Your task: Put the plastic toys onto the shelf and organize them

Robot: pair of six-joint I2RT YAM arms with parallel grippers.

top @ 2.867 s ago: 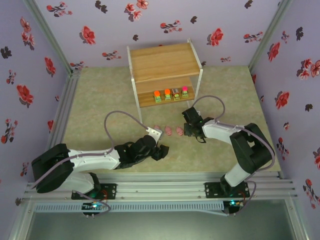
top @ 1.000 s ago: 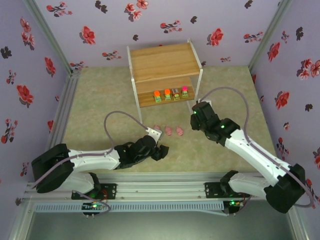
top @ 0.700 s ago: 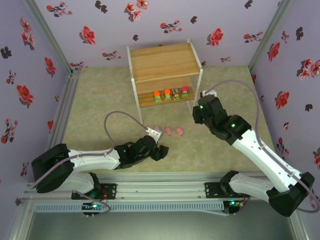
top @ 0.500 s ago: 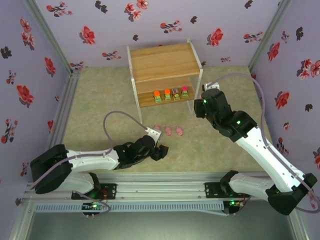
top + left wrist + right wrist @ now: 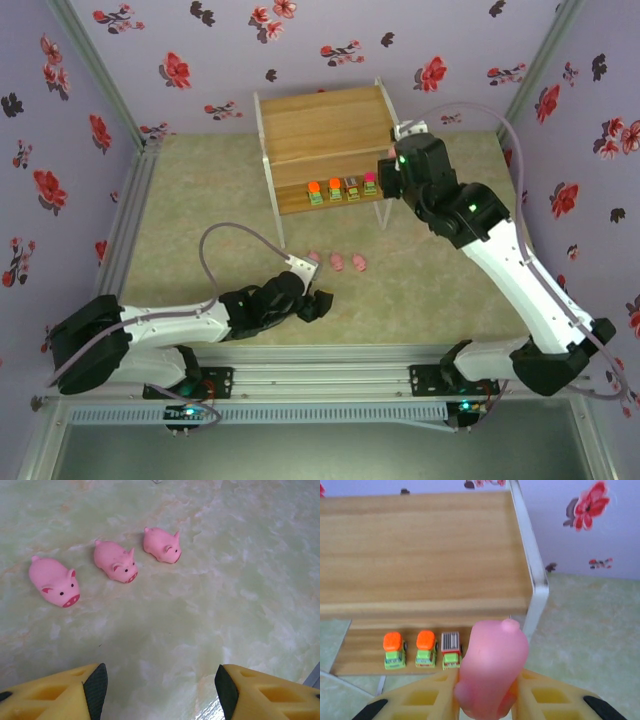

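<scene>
My right gripper (image 5: 488, 682) is shut on a pink pig (image 5: 494, 660), held in the air in front of the shelf (image 5: 420, 545). Seen from above, this gripper (image 5: 388, 183) hovers at the right end of the shelf (image 5: 320, 125), near its front right leg. Small trucks stand in a row on the lower board: two orange-topped (image 5: 393, 650) (image 5: 425, 648) and a grey-topped one (image 5: 451, 649); the top view also shows a magenta-topped one (image 5: 370, 182). Three pink pigs (image 5: 53, 581) (image 5: 115, 561) (image 5: 161, 545) stand on the floor. My left gripper (image 5: 161, 685) is open and empty, just short of them.
The floor is a pale green marbled mat (image 5: 200, 220) inside flowered purple walls. The shelf's thin white legs (image 5: 381, 215) stand beside the right arm. A grey cable (image 5: 235, 235) loops over the left arm.
The right arm has risen and swung back from the floor to the shelf's right end, carrying the pig. The left arm has hardly shifted.
</scene>
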